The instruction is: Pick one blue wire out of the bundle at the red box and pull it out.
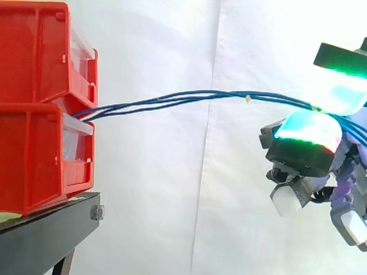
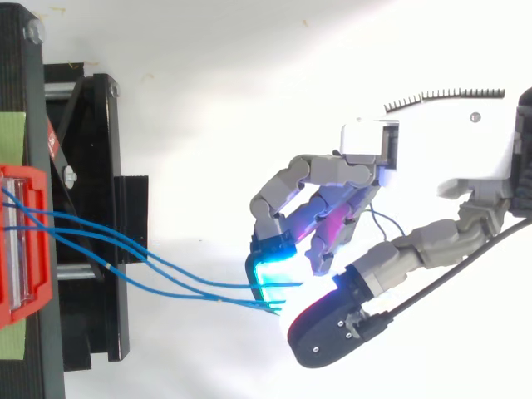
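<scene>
The blue wires [image 1: 172, 98] run nearly level from the red box [image 1: 34, 160] at left to the hand [image 1: 304, 143], whose pads [image 1: 344, 94] pinch their free ends (how many, I cannot tell), so the pull should go rightward along them.

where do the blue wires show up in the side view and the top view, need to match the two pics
Side view: the thin blue wires arc from between the stacked red plastic bins at left across to the hand at right, pinched in its fingers.
Top view: the wires run from the bins at the left edge, over the black stand, down-right to the hand.
Shared landmark: the red bins.
</scene>
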Robot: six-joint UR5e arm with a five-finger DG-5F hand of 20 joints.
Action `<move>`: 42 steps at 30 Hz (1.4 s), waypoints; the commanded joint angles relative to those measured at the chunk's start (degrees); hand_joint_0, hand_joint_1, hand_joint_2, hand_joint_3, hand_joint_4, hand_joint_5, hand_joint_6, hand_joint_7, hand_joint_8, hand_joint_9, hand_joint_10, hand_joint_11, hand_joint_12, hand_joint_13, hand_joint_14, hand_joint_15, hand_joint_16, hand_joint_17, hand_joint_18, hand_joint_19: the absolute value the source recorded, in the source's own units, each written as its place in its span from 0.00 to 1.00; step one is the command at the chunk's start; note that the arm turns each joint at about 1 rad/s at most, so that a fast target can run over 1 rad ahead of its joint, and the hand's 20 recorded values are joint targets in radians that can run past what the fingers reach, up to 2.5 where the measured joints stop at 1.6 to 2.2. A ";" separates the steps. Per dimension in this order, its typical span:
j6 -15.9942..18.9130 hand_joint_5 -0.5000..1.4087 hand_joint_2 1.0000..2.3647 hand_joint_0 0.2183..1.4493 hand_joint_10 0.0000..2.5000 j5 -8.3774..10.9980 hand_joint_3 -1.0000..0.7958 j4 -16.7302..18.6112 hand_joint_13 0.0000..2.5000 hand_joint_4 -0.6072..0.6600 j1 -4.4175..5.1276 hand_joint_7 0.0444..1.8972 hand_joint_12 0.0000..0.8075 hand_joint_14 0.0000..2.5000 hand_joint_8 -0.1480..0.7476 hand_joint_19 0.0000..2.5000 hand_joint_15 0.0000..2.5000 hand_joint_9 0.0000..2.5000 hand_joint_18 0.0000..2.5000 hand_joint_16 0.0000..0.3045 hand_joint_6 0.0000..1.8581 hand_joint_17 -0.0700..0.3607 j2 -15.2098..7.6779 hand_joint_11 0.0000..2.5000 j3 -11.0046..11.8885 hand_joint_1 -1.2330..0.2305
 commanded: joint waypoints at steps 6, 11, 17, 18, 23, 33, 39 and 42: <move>0.02 0.15 0.00 0.47 0.00 -0.30 0.28 -0.03 0.39 0.30 -0.26 0.50 0.42 0.00 0.32 0.15 0.12 0.27 0.37 0.14 0.51 0.39 -0.07 0.00 -0.01 0.25; 0.19 0.15 0.00 0.48 0.00 -0.91 0.28 -0.03 0.40 0.36 -0.44 0.44 0.42 0.00 0.32 0.14 0.13 0.27 0.37 0.14 0.51 0.39 -0.07 0.00 -0.01 0.24; 0.19 0.14 0.00 0.43 0.00 -1.26 0.28 -0.30 0.40 0.42 -0.79 0.39 0.43 0.01 0.33 0.13 0.14 0.26 0.38 0.14 0.52 0.39 0.01 0.03 -0.01 0.19; 0.19 0.14 0.00 0.41 0.00 -1.53 0.28 -0.38 0.40 0.43 -0.87 0.39 0.43 0.00 0.34 0.13 0.14 0.26 0.38 0.14 0.52 0.39 0.01 0.03 -0.01 0.19; 0.19 0.15 0.00 0.26 0.00 -1.97 0.28 -0.56 0.39 0.51 -1.05 0.38 0.46 0.00 0.41 0.17 0.16 0.27 0.37 0.16 0.51 0.42 -0.07 0.04 -0.01 0.34; 0.19 0.16 0.00 0.30 0.00 -2.23 0.30 -0.74 0.39 0.53 -1.31 0.43 0.48 0.00 0.45 0.20 0.16 0.30 0.35 0.16 0.49 0.42 -0.07 0.05 -0.01 0.48; 0.19 0.16 0.01 0.31 0.00 -2.41 0.37 -0.82 0.40 0.55 -1.31 0.43 0.49 0.01 0.49 0.20 0.17 0.30 0.37 0.16 0.51 0.42 0.01 0.08 -0.01 0.39; 0.19 0.16 0.01 0.32 0.00 -2.41 0.39 -0.91 0.40 0.55 -1.31 0.44 0.49 0.01 0.50 0.19 0.17 0.31 0.37 0.16 0.51 0.42 0.01 0.08 0.08 0.37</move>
